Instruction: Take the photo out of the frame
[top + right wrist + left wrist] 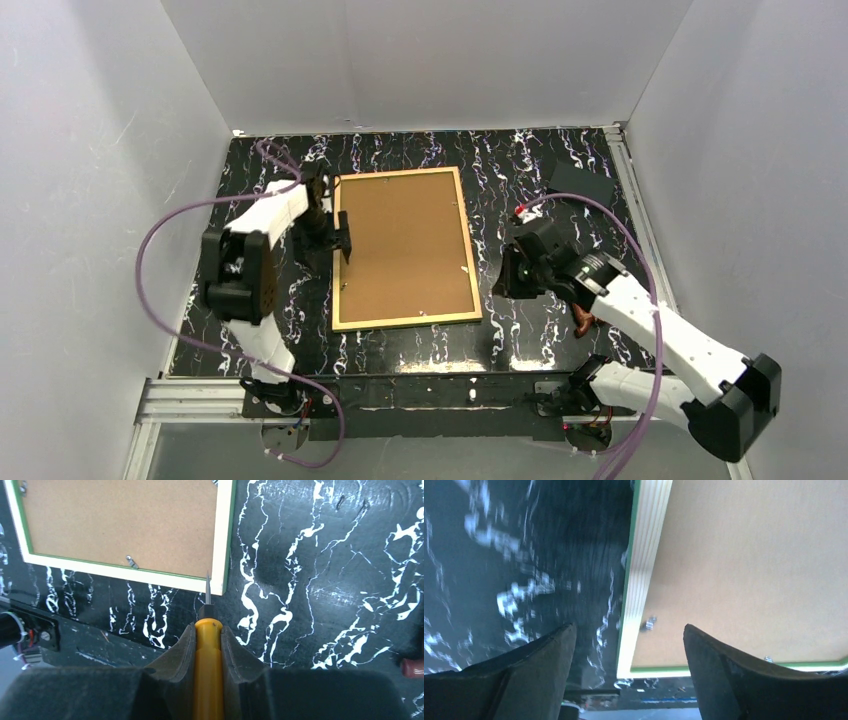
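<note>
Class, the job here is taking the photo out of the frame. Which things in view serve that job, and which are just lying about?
For the job: frame, face down; brown backing board; metal clips; yellow-handled screwdriver in the right fingers.
Lying about: dark flat piece, far right corner; small brown thing beside the right arm.

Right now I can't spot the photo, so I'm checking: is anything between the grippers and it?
Yes: the frame lies face down, and its brown backing panel, held by small metal clips, covers the unseen photo.
</note>
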Motion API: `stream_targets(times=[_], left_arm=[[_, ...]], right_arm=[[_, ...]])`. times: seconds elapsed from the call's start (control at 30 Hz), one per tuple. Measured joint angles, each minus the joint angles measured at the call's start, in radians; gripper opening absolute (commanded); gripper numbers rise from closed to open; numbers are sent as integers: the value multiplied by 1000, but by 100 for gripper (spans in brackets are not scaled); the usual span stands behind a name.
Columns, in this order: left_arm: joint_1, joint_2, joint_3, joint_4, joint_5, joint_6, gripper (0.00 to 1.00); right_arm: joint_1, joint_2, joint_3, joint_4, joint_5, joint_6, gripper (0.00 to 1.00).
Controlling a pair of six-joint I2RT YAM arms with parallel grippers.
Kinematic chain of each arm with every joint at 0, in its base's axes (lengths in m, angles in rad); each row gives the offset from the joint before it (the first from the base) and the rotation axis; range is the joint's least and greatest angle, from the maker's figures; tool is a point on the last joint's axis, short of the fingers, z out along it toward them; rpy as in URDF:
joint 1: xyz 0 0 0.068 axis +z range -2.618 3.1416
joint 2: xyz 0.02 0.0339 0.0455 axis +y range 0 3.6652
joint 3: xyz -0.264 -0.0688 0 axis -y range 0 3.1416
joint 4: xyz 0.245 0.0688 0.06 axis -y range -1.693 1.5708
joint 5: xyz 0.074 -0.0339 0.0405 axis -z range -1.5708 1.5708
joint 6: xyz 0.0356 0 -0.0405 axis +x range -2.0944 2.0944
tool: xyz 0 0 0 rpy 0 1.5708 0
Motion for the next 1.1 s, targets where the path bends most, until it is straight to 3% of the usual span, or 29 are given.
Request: stream_targets(times=[0.13,0.27,0.43,0.6,0.67,0.93,1.1], left_arm=[[0,-318,-201,-28,10,-229,91],[-6,-615,-370,-43,64,-533,90],[-113,-735,-605,31,81,-930,98],[-303,-807,-754,115,-31,-1230,95],[-326,-812,-785,162,-57,-1304,94],[-389,-731,-857,384,-96,-1484,54],[-430,-755,-887,423,-127,-1521,38]], right_arm=[[0,-110,-73,11,-11,26,1],[4,-166,-96,18,-21,42,1],[5,-220,-108,26,-33,45,1],[6,-265,-125,28,-37,48,1],[6,-275,-138,28,-37,51,1],[11,-275,-154,28,-45,69,1],[11,-262,-154,30,-48,71,1]])
